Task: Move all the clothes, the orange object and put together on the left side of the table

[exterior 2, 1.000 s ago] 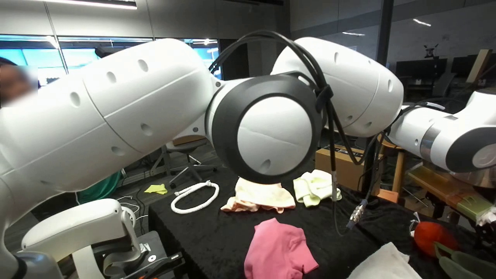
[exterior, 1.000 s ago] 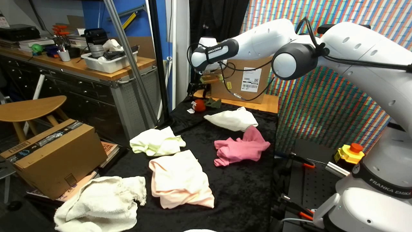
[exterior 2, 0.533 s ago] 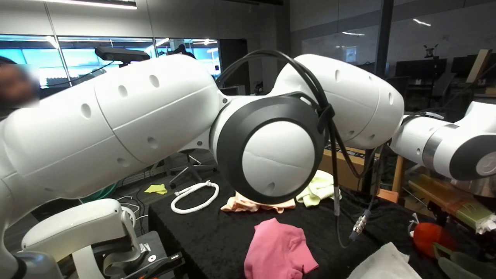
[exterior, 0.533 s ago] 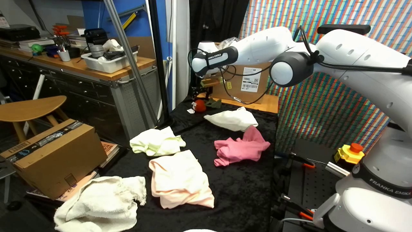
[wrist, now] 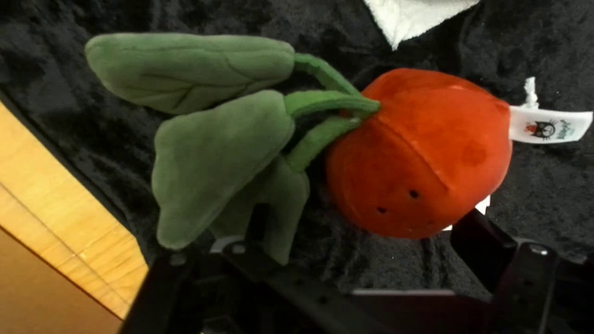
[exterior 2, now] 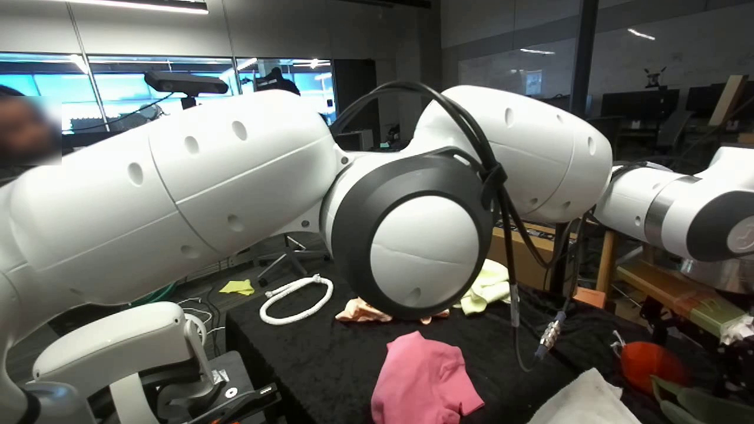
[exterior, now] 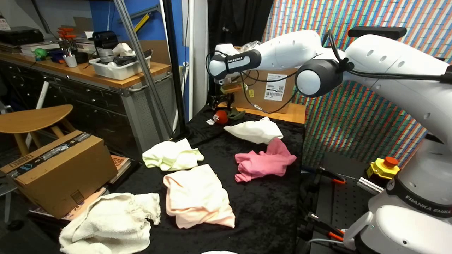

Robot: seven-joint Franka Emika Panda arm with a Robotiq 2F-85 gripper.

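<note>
The tool (wrist: 364,227) stands spread near the orange plush (wrist: 417,153), pinching nothing; in an exterior view the plush lies at the far end of the desk (exterior: 261,211). The pink cloth (exterior: 265,164), white cloth (exterior: 256,131), peach cloth (exterior: 197,194), pale-green cloth (exterior: 173,155) and cream cloth (exterior: 116,222) form separate heaps. Gathering appears incomplete: no common pile exists, and the plush awaits grasping.

"What lies on your black velvet-covered table (exterior: 263,208)?"

"I see a round orange-red plush toy (wrist: 422,153) with green leaves (wrist: 218,153) near a crumpled white cloth (exterior: 256,131), and near that a crumpled pink cloth (exterior: 263,164)."

"And the rest?"

"I have a folded peach cloth (exterior: 197,197) just beside a pale yellow-green cloth (exterior: 173,155). In an exterior view, a white rope-like loop (exterior 2: 288,321). I can't tell what carries a frayed cream towel (exterior: 113,222)."
</note>
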